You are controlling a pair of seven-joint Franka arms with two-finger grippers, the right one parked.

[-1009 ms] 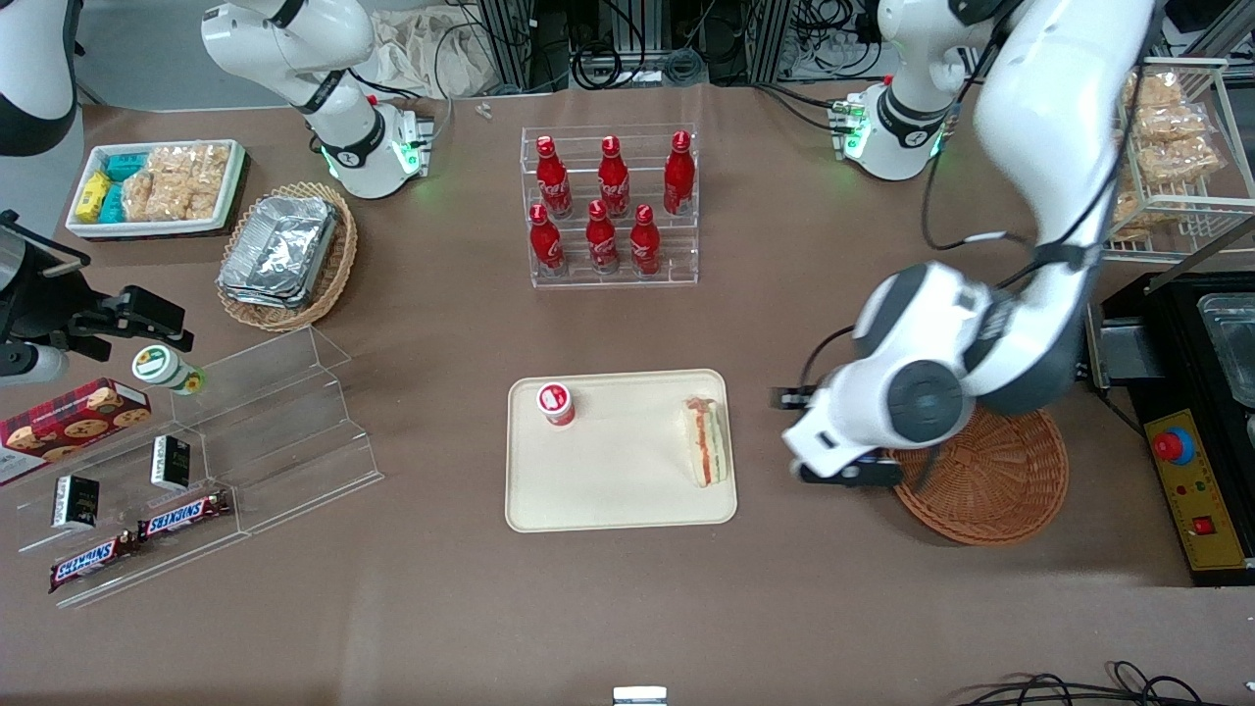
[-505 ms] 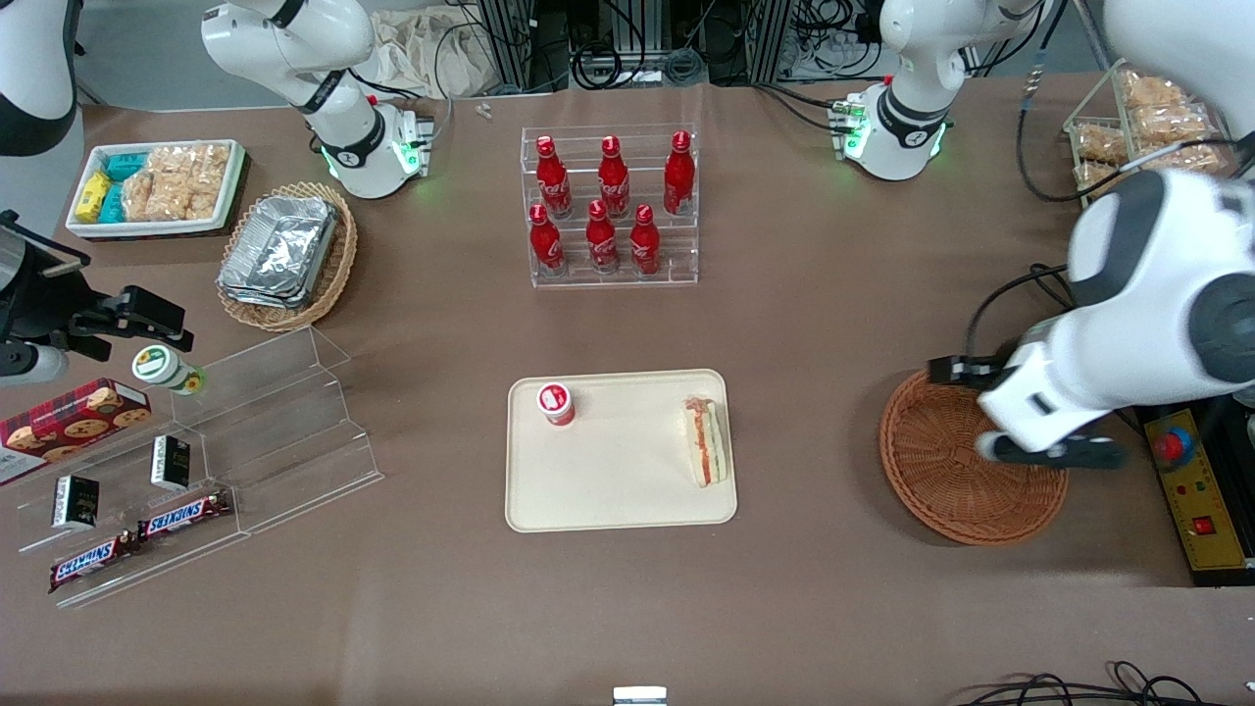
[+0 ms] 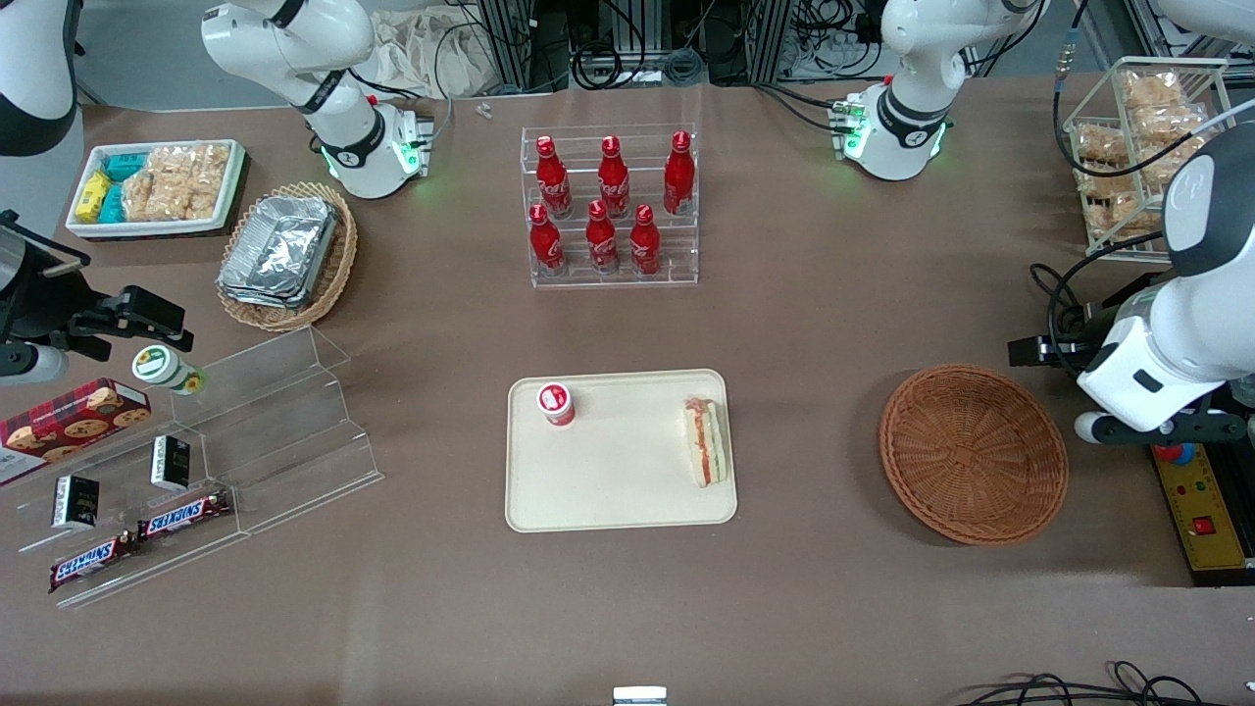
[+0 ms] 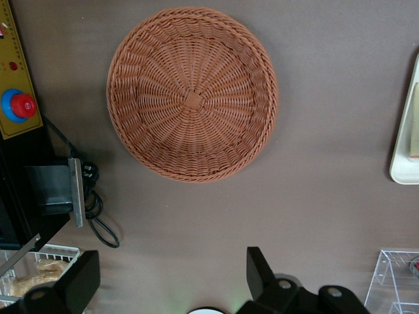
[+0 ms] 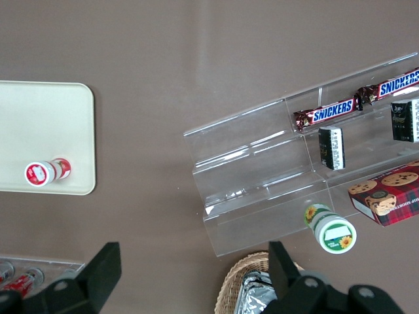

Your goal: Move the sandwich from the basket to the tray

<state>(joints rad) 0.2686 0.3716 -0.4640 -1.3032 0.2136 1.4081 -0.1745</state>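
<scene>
The sandwich (image 3: 706,441) lies on the cream tray (image 3: 618,495), near the tray edge closest to the round reddish-brown basket (image 3: 973,453). The basket holds nothing. My left gripper (image 3: 1157,429) is raised beside the basket, toward the working arm's end of the table, over the control box. It is open and empty. In the left wrist view the gripper (image 4: 170,278) has its fingers wide apart, with the empty basket (image 4: 192,93), the tray's corner (image 4: 402,169) and a sliver of the sandwich (image 4: 415,127) in sight.
A small red-lidded cup (image 3: 555,403) stands on the tray. A rack of red bottles (image 3: 610,206) is farther from the camera. A control box with a red button (image 3: 1191,480) and a wire rack of snacks (image 3: 1142,147) are by the gripper. Clear acrylic steps (image 3: 255,431) lie toward the parked arm's end.
The left arm has swung from between the tray and basket, across the basket, to the working arm's end of the table. The sandwich has stayed on the tray.
</scene>
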